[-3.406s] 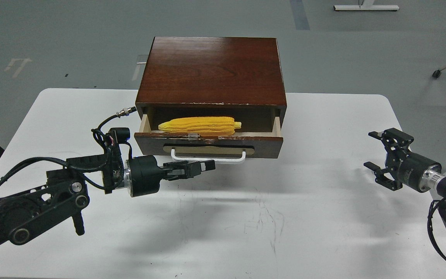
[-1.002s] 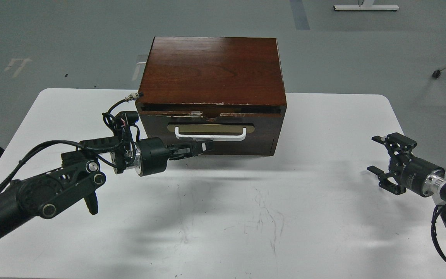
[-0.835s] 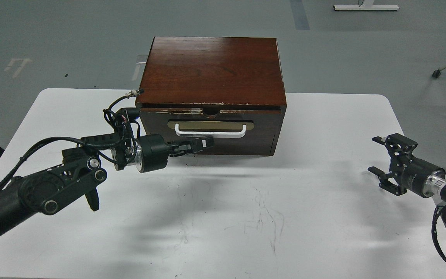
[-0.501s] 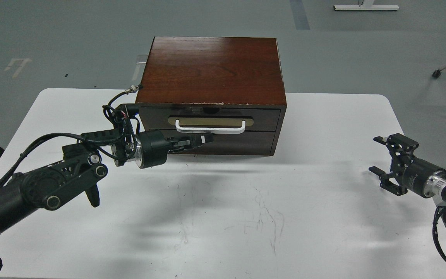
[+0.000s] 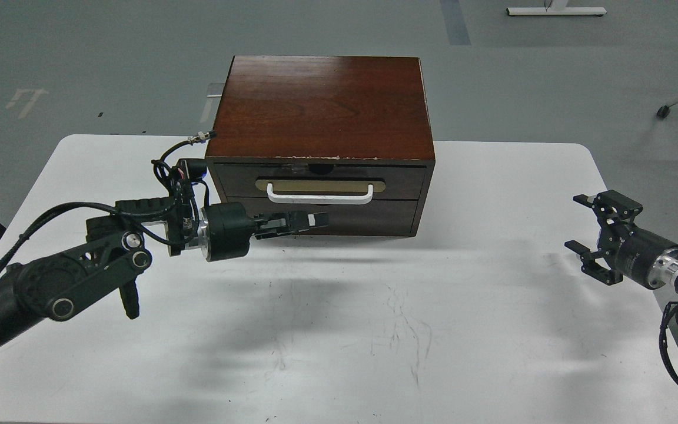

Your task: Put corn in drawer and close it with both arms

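Note:
The dark brown drawer (image 5: 404,179) sits pushed flush into the wooden cabinet (image 5: 321,106), its white bar handle (image 5: 319,196) facing me. The corn is hidden, out of view inside. My left gripper (image 5: 318,219) is shut and empty, its fingers together, in front of the lower front panel just below the handle. My right gripper (image 5: 586,235) is open and empty, hovering over the table at the far right, well away from the cabinet.
The white table (image 5: 345,330) carries the cabinet at its back middle. The table's right edge lies close to my right arm. Grey floor lies beyond, with a white stand base (image 5: 557,10) at the far top right.
The drawer, open with the corn showing 3.4 s ago, has slid shut as my left gripper pushed it in. My left gripper has since drawn back slightly. My right gripper has barely moved.

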Motion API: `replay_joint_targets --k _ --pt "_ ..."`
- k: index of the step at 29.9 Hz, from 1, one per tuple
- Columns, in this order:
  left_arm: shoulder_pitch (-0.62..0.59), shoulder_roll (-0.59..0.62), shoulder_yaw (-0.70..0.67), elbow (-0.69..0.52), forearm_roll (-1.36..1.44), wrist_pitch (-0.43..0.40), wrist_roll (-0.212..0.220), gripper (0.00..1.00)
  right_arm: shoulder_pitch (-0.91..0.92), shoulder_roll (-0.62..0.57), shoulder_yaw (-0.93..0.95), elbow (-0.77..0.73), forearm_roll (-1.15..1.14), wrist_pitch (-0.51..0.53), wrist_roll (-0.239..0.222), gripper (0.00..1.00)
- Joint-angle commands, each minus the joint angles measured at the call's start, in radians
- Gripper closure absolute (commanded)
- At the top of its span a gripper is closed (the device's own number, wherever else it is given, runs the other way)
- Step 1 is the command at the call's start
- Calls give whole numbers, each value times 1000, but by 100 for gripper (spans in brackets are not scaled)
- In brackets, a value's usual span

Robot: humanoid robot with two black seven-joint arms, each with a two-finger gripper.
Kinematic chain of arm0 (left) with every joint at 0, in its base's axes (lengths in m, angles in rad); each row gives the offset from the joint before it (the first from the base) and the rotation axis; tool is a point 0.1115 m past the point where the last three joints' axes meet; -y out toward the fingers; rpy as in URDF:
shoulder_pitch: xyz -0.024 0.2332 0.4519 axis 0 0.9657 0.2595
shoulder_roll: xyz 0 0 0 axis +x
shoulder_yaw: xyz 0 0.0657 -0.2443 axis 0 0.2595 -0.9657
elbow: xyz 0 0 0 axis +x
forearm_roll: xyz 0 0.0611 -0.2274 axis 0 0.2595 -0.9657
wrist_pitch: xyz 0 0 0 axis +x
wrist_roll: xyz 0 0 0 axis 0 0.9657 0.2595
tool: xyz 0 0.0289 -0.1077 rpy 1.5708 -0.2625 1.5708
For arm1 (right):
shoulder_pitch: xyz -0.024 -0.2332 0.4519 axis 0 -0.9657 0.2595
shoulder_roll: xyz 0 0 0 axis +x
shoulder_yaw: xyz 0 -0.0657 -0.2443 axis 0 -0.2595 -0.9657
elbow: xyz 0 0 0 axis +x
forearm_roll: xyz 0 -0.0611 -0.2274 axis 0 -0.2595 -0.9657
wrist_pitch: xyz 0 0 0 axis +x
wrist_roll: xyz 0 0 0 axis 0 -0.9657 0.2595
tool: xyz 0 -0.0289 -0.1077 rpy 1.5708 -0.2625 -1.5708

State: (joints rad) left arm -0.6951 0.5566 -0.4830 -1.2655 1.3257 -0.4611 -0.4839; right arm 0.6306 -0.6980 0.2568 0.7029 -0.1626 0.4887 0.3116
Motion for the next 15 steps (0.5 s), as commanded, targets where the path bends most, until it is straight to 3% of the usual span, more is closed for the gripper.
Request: replay_joint_targets --k 1,3,4,7,8,10,11,12,15 --pt "2 86 -9 -115 -92 -28 -5 41 15 0 28 9 3 0 0 3" --pt "-1 104 -29 -126 -147 -28 -5 31 24 3 67 9 3 0 1 3" --pt "0 105 -66 -121 -210 -28 -5 18 32 5 96 9 3 0 1 4" --pt "8 100 -152 -48 -363 -28 -5 4 41 26 152 13 3 0 12 4" --pt "8 97 -167 -11 -396 -28 -5 3 43 35 165 16 3 0 27 4" --pt "-12 91 -192 163 -471 -28 -5 3 54 57 186 18 3 0 130 4" --pt "-23 88 -193 216 -482 -22 -5 3 58 63 188 18 3 0 158 4" --pt "-38 80 -192 266 -491 -1 -5 2 64 66 188 18 3 0 177 4" --pt "-93 -1 -187 482 -601 26 -5 2 74 104 190 15 3 0 177 4"
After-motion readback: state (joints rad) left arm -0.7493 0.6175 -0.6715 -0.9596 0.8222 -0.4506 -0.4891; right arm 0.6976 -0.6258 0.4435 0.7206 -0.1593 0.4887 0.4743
